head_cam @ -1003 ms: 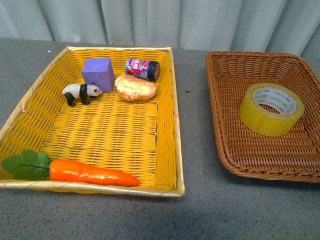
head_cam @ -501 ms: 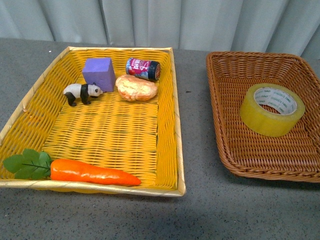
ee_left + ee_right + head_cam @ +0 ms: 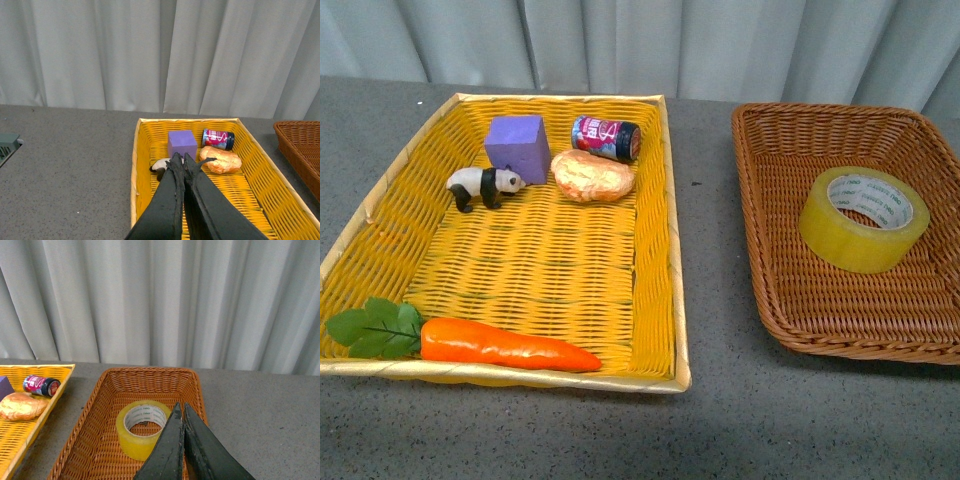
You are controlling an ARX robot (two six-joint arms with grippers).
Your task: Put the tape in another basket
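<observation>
The tape [image 3: 863,218], a wide yellowish roll with a white printed core, lies flat in the brown wicker basket [image 3: 770,250] at the right. It also shows in the right wrist view [image 3: 141,428], inside the basket [image 3: 90,430]. My right gripper [image 3: 181,408] is shut and empty, raised above the basket beside the tape. My left gripper [image 3: 181,159] is shut and empty, raised above the yellow tray [image 3: 250,175] near the panda [image 3: 160,164]. Neither gripper shows in the front view.
The yellow woven tray [image 3: 655,300] at the left holds a purple block [image 3: 516,146], a toy panda [image 3: 482,186], a small can [image 3: 605,137], a bread roll [image 3: 592,175] and a carrot [image 3: 495,344]. Grey tabletop [image 3: 710,250] runs between tray and basket. A curtain hangs behind.
</observation>
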